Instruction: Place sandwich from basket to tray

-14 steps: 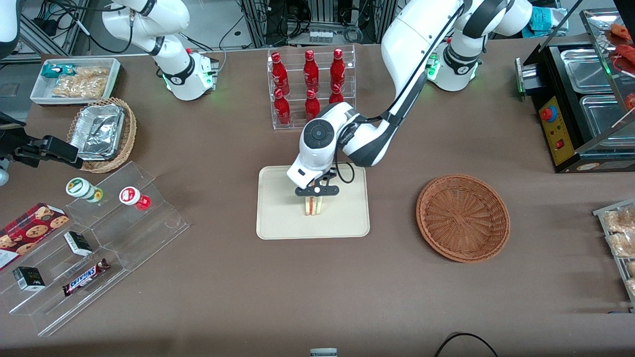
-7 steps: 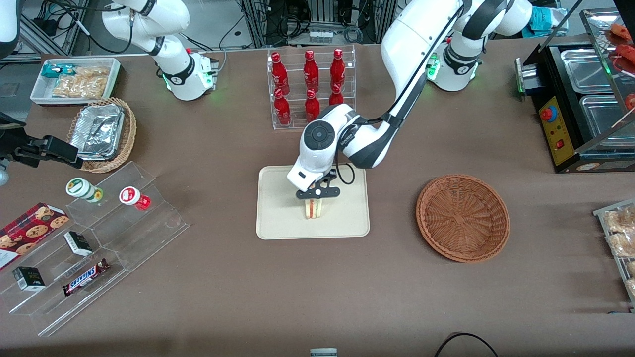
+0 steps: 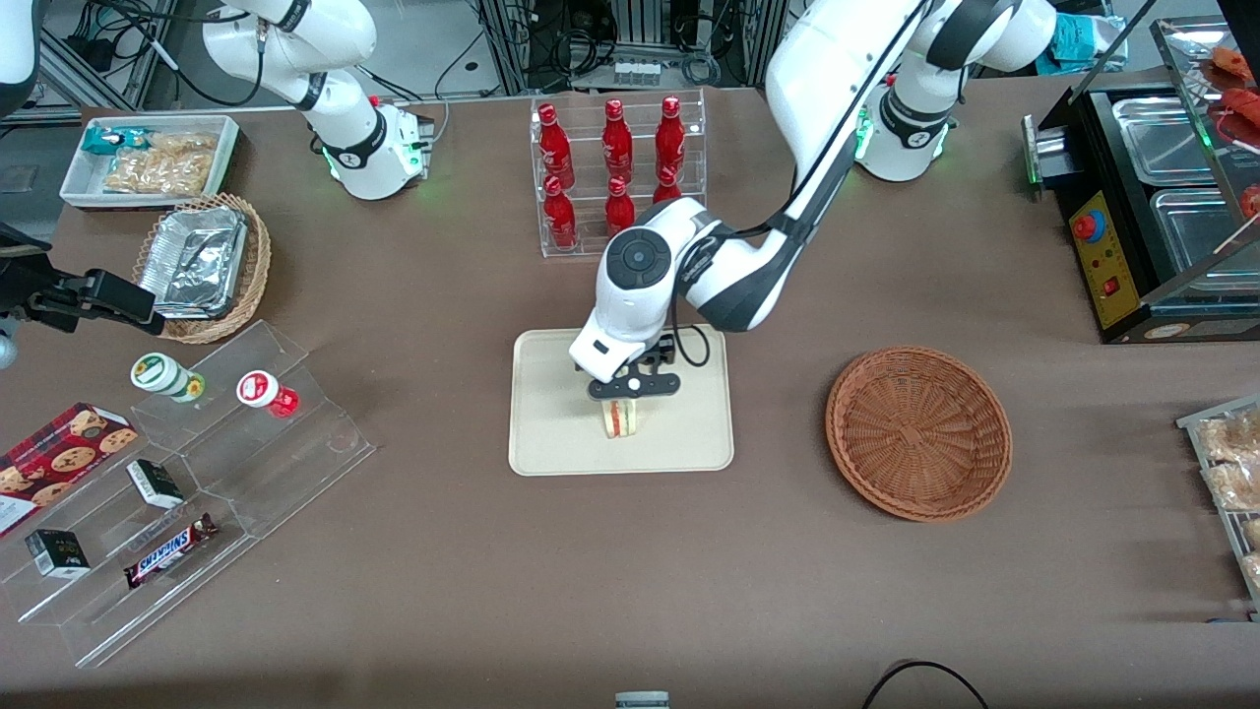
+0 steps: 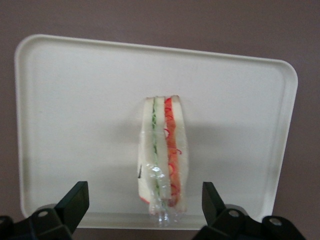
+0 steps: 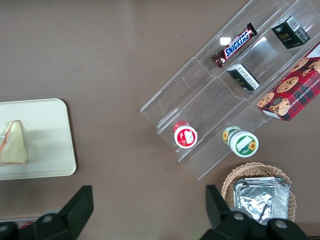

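The sandwich [image 4: 164, 155] stands on its edge near the middle of the tray [image 3: 551, 433], its red and green layers showing. The end effector [image 3: 631, 386] hangs just above the sandwich, fingers [image 4: 75, 200] spread wide and clear of the bread. The basket [image 3: 917, 430] sits on the bench [image 3: 630, 571], well apart from the tray.

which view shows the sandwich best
The left wrist view: the sandwich is near the middle of the frame, standing on the tray between the open hand's fingers. The front view has the hand partly covering it; the right wrist view shows only one bread face.
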